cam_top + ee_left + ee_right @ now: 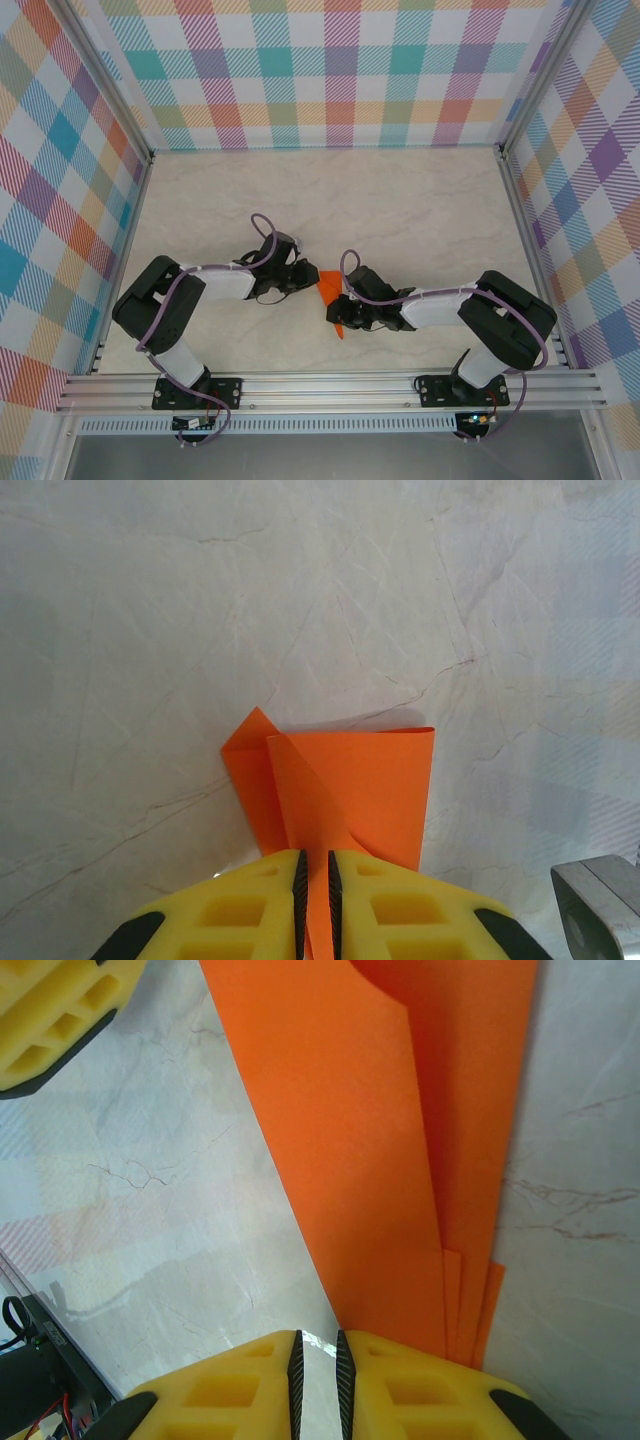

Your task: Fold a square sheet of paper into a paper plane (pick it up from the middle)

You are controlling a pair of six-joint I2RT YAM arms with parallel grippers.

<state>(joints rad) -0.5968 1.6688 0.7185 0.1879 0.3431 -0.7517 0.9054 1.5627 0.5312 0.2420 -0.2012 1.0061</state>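
The square sheet of paper (328, 289) is bright orange and folded into a narrow, layered shape, lying between the two grippers near the table's front middle. My left gripper (303, 277) is nearly shut just above one end of it. In the left wrist view a strip of the paper (360, 780) shows between the pads of that gripper (315, 885), and creased flaps spread beyond. My right gripper (318, 1355) is shut with only a slit showing bare table. The paper (400, 1160) lies just right of it and passes under its right finger (420, 1390).
The marble-patterned table (400, 200) is walled by plaid panels on three sides, with an aluminium rail (330, 385) along the front. A yellow finger of the left gripper (50, 1010) shows at the top left of the right wrist view.
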